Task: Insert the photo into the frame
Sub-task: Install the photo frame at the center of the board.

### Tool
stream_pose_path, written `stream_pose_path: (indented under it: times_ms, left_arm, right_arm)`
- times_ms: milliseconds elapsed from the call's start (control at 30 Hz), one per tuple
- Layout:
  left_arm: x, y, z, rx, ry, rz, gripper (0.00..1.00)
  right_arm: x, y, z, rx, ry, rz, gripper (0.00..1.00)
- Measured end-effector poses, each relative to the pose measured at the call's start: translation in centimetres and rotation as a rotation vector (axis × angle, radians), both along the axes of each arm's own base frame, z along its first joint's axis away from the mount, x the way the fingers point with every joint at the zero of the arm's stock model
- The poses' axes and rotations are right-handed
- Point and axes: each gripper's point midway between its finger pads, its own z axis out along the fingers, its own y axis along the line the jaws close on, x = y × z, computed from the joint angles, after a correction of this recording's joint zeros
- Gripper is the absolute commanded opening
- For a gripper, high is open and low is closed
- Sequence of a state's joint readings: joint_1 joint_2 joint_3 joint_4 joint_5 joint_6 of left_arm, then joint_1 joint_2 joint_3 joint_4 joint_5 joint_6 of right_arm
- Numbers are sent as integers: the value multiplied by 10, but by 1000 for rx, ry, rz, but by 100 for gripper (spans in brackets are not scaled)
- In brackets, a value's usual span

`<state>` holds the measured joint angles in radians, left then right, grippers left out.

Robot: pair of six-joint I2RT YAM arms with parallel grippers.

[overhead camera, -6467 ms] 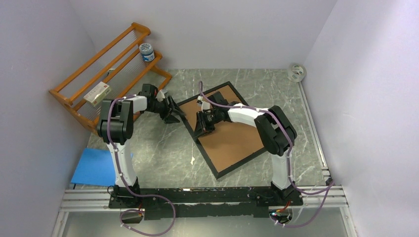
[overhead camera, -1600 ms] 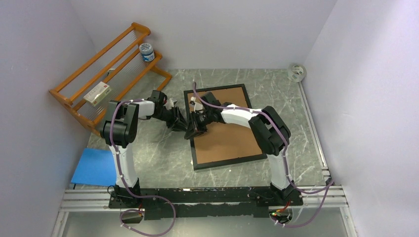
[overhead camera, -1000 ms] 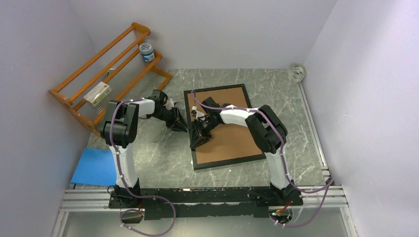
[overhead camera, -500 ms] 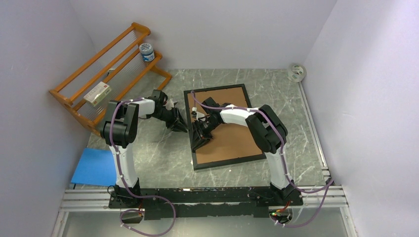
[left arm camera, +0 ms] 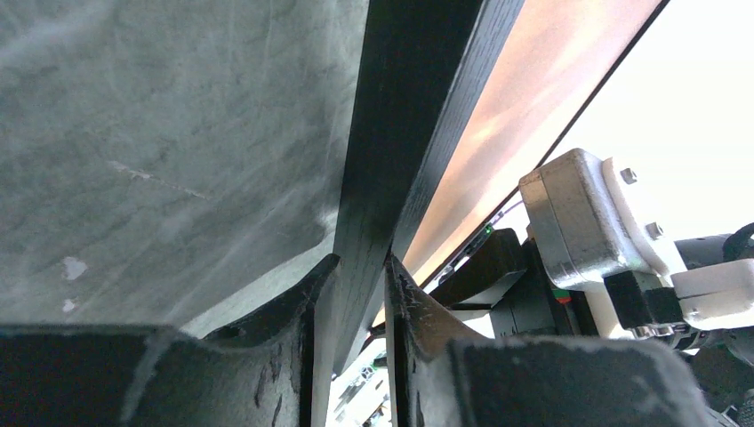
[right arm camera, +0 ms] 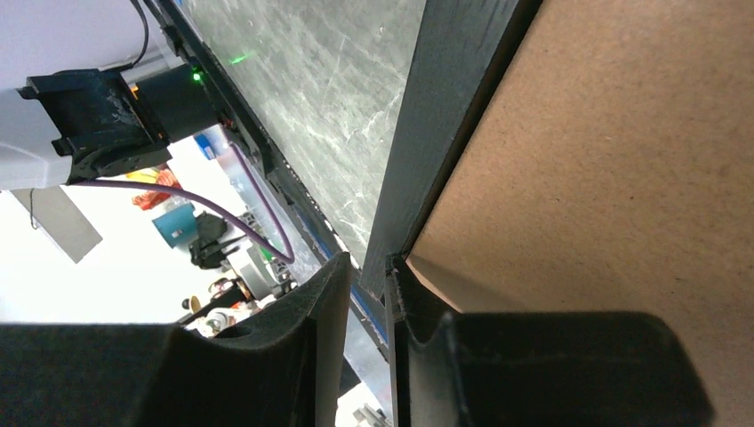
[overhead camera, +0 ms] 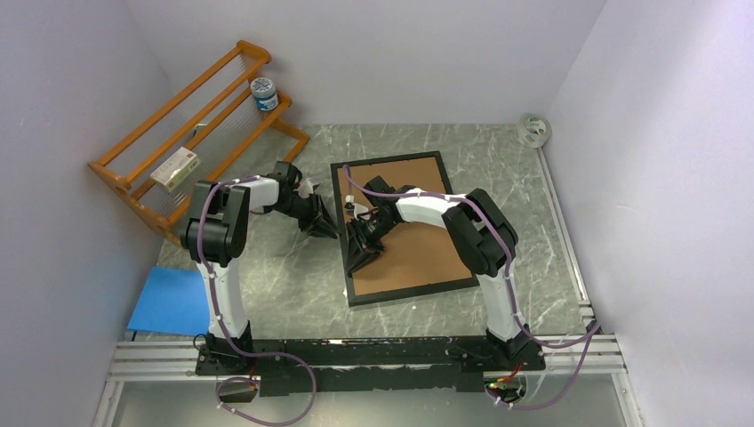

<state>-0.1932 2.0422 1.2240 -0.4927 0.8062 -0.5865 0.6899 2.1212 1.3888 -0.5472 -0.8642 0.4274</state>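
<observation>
My left gripper (left arm camera: 363, 267) reached out low over the table (overhead camera: 284, 267). Its tip was just beside the outer side of the left rail of the frame (left arm camera: 418, 107), about halfway along it. In my left wrist view the two fingers (left arm camera: 293, 347) stood only a narrow way apart. The black rail ran down into the slit between them and filled it. I could not tell whether the pads pressed on the rail or merely lined up with it. From above, the tip looked beside the rail rather than over it.

My right gripper (right arm camera: 369, 267) lay over that same left rail, a little nearer my bases than the left one, the two tips near each other but apart. Its jaws were likewise set close, with only a thin gap. In the right wrist view one finger sat on the table side of the rail. The other sat on the side of the brown backing board (overhead camera: 409, 258), and the rail's far end showed in the gap. I could not tell whether that was a grip or a loose straddle.

The frame lay flat on the table, around the middle and toward my right. The backing board was uppermost inside it, and its long sides ran roughly away from my bases, slightly skewed.
</observation>
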Motion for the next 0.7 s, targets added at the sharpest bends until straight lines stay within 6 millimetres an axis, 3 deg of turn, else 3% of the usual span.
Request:
stream_pose_path:
  times_ms: [700]
  left_arm:
    - [1, 1, 0, 20, 5, 1, 28]
  right_arm:
    - [1, -10, -10, -105, -22, -68, 39]
